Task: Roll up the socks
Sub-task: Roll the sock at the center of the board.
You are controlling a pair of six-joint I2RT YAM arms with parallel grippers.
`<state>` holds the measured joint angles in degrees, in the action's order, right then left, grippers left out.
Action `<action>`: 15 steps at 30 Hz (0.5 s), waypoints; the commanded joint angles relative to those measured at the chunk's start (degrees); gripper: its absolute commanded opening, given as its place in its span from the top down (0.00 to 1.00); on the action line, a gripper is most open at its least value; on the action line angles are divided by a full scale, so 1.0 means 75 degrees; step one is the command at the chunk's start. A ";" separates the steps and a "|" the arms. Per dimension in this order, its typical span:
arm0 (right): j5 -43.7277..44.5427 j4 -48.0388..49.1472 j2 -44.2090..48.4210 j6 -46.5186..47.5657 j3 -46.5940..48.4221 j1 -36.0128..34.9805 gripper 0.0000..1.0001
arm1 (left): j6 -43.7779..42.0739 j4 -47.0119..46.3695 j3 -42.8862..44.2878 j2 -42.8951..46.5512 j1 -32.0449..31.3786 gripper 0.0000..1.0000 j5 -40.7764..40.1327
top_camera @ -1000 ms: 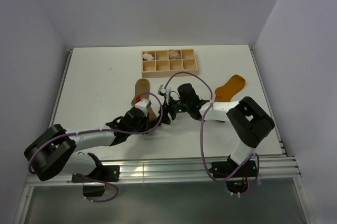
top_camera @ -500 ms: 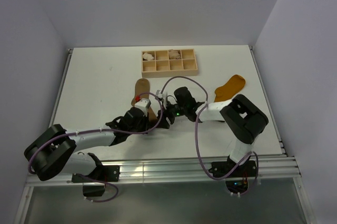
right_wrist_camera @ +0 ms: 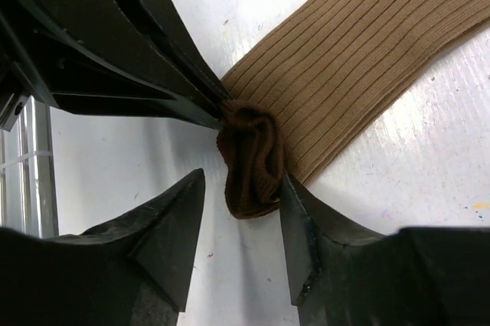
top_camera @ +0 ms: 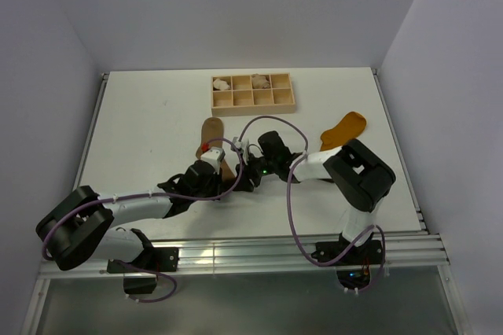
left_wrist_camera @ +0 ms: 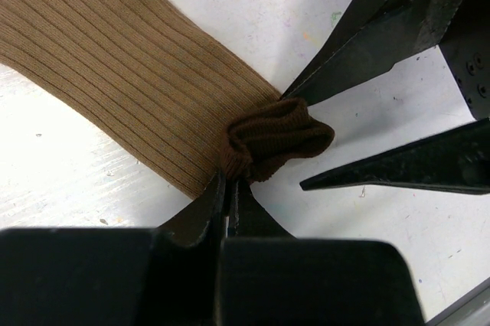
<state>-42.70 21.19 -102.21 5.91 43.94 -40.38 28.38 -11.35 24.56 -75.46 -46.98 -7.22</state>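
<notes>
Robotics laboratory test cell. Evidence: white desk (top_camera: 149, 123) boxed in by plain pale walls (top_camera: 236, 12); left arm (top_camera: 134, 207) and right arm (top_camera: 357, 182) bolted to aluminium rail (top_camera: 251, 255).

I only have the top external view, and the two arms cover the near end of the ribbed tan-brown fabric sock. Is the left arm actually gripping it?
Observer: Yes. In the left wrist view the left fingers are shut on the ribbed tan-brown fabric sock, pinching it at its dark brown end.
Operator: How does that end look?
Observer: It is bunched into a small wad, while the rest of the sock lies flat on the white table.
Operator: And the right arm?
Observer: The right fingers are open and straddle the wad. One is against it and the other stands apart.
</notes>
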 commanded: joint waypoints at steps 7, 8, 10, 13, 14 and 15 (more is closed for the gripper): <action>-0.0026 0.0175 -0.0176 -0.0015 0.0340 -0.0065 0.79 | 0.0071 -0.0021 -0.0063 0.0147 0.0042 1.00 0.0073; -0.0084 0.0128 -0.0211 -0.0015 0.0387 -0.0065 0.90 | 0.0071 -0.0021 -0.0063 0.0171 0.0042 1.00 0.0073; -0.0154 0.0023 -0.0246 -0.0050 0.0492 -0.0065 0.96 | 0.0060 -0.0033 -0.0087 0.0171 0.0042 1.00 0.0073; -0.0377 -0.0303 -0.0375 -0.0109 0.0737 -0.0042 1.00 | 0.0060 -0.0045 -0.0098 0.0206 0.0042 1.00 0.0084; -0.0401 -0.0515 -0.0445 -0.0051 0.0866 -0.0030 1.00 | 0.0048 -0.0045 -0.0110 0.0229 0.0053 1.00 0.0096; -0.0447 -0.0772 -0.0585 -0.0015 0.1181 -0.0018 1.00 | 0.0048 -0.0068 -0.0122 0.0264 0.0053 1.00 0.0108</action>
<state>-43.81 18.35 -104.84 5.39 47.66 -40.36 28.34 -11.31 24.32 -75.07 -46.81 -7.16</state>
